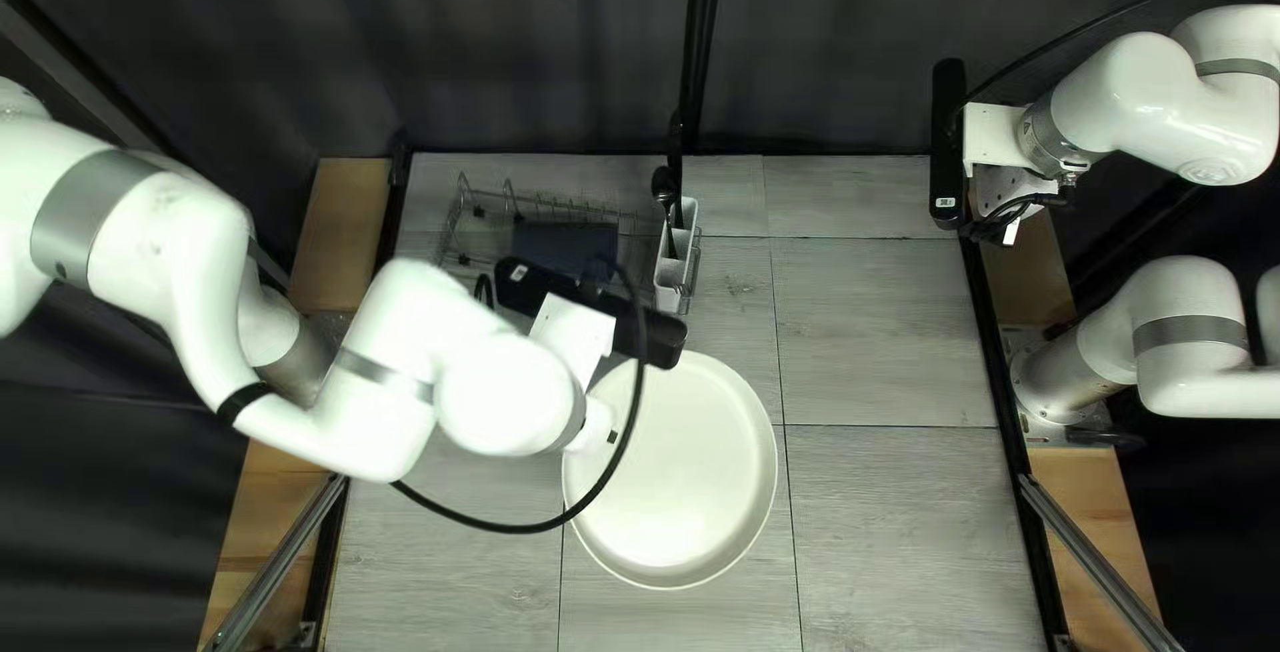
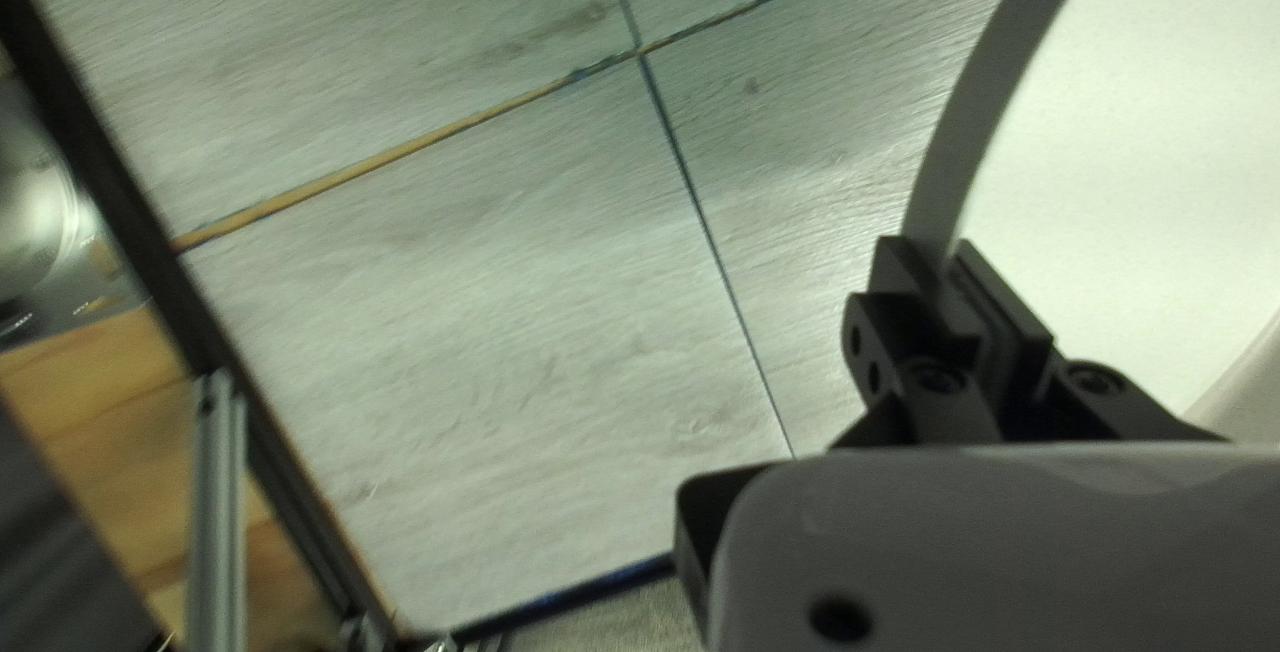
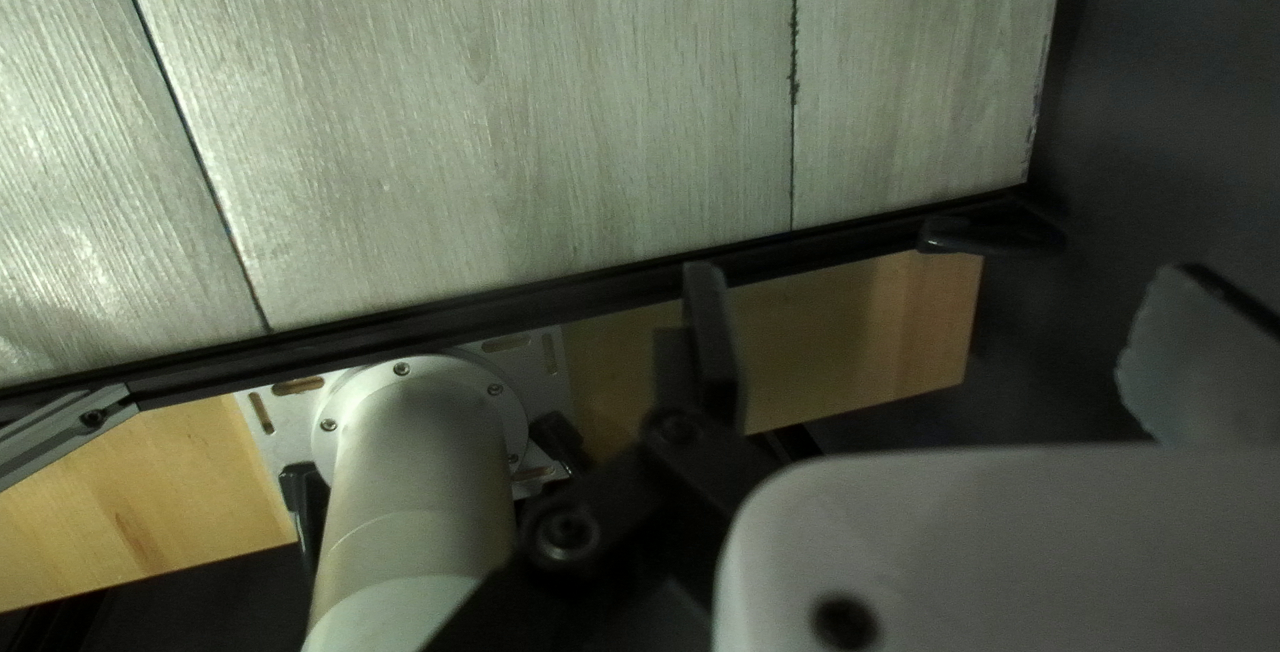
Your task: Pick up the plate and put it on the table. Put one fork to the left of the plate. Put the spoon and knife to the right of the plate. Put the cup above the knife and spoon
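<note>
My left gripper (image 1: 587,316) is over the upper left edge of the big white plate (image 1: 680,479) in the top left view, its tips hidden by the arm. In the left wrist view my left gripper (image 2: 952,286) is shut on the rim of the plate (image 2: 1134,172), one finger on each side. The plate is held clear of the table. A black spoon (image 1: 664,186) stands in a white cutlery holder (image 1: 676,252); other dark utensils there are hard to tell apart. My right gripper (image 1: 950,152) is by the table's far right corner. Seen from its wrist, my right gripper (image 3: 954,346) is open, holding nothing.
A wire dish rack (image 1: 460,219) with a dark flat item (image 1: 567,247) stands at the table's far left, partly behind my left gripper. A black cable (image 1: 534,528) loops from my left arm across the plate. Dark rails edge the table (image 1: 907,332) on both sides.
</note>
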`<action>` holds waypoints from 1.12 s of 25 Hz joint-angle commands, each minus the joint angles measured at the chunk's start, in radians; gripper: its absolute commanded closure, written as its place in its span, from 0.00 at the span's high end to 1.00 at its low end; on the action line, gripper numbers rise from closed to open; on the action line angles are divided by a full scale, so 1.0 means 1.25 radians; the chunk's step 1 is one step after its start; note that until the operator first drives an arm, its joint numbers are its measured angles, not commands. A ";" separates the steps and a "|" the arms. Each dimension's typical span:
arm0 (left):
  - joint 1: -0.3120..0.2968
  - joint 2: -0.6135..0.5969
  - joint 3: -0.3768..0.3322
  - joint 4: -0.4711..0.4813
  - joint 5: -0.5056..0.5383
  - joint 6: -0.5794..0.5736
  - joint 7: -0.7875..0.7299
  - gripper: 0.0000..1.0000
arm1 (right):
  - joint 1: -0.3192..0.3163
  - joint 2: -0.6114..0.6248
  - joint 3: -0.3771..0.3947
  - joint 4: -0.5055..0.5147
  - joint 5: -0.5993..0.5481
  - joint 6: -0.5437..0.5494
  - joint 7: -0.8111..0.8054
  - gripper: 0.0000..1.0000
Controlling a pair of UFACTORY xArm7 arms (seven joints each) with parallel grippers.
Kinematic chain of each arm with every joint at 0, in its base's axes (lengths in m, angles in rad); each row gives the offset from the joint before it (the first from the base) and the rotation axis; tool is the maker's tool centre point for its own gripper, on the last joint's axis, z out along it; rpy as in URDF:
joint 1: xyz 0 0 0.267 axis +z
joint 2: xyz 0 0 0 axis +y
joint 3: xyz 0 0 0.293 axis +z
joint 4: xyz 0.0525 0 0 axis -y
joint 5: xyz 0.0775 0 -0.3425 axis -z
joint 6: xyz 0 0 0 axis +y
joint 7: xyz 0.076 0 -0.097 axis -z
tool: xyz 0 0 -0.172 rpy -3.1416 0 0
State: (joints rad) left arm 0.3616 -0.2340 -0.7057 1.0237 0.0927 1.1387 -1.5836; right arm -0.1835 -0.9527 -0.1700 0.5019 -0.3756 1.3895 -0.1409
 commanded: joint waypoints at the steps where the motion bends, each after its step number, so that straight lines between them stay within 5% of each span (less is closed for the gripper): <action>1: -0.003 -0.019 -0.004 -0.069 0.019 -0.092 -0.014 0.00 | 0.000 0.000 0.000 0.000 0.000 0.000 0.000 1.00; 16: 0.010 0.085 -0.066 -0.182 0.135 -0.286 -0.168 0.00 | 0.000 0.000 0.000 0.000 0.000 0.000 0.000 1.00; 28: 0.039 0.214 -0.044 -0.231 0.233 -0.445 -0.234 0.00 | 0.000 0.000 0.000 0.000 0.000 0.000 0.000 1.00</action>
State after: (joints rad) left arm 0.4047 0.0002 -0.7705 0.7395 0.3560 0.6139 -1.8583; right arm -0.1835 -0.9527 -0.1700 0.5019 -0.3756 1.3895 -0.1409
